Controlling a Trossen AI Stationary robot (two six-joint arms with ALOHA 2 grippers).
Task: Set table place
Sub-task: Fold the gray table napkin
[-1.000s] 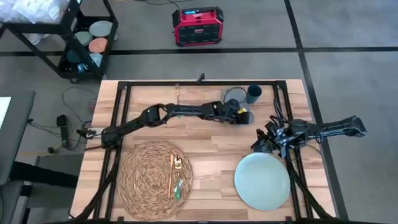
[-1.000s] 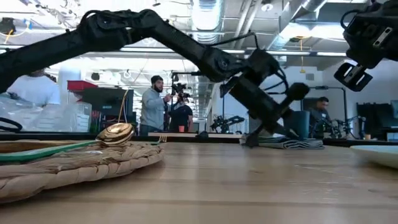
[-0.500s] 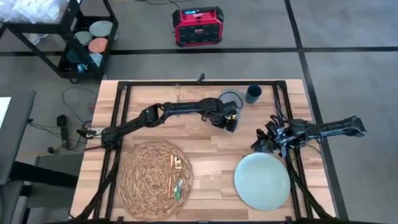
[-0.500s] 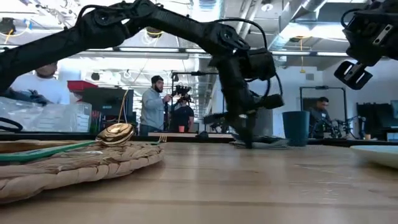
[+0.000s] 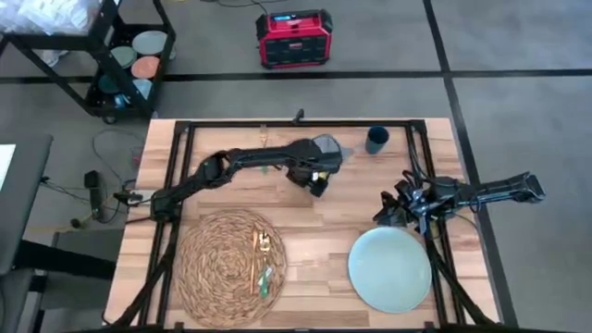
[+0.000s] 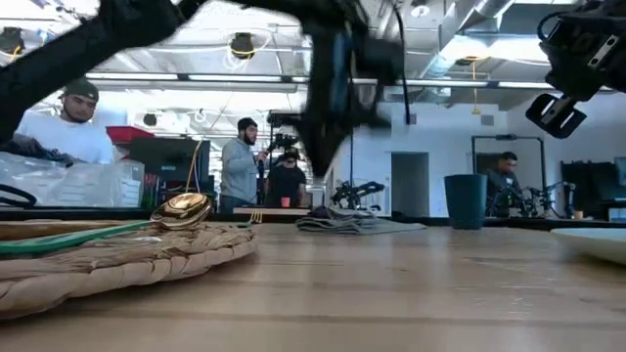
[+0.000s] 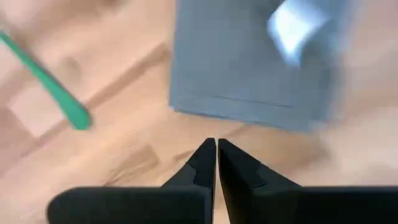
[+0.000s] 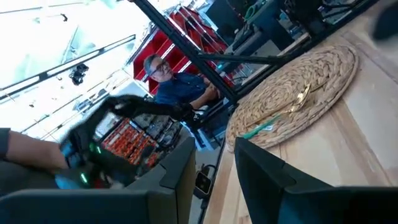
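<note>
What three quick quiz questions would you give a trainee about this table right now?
1. True or false: the cutlery lies on the woven placemat.
2. Which thing lies nearest the cup? A) the napkin B) the placemat C) the plate
3. Fill the gap: the jaws of the left gripper are ____, with nothing between them.

Key: 1 false; 2 A; 3 shut.
</note>
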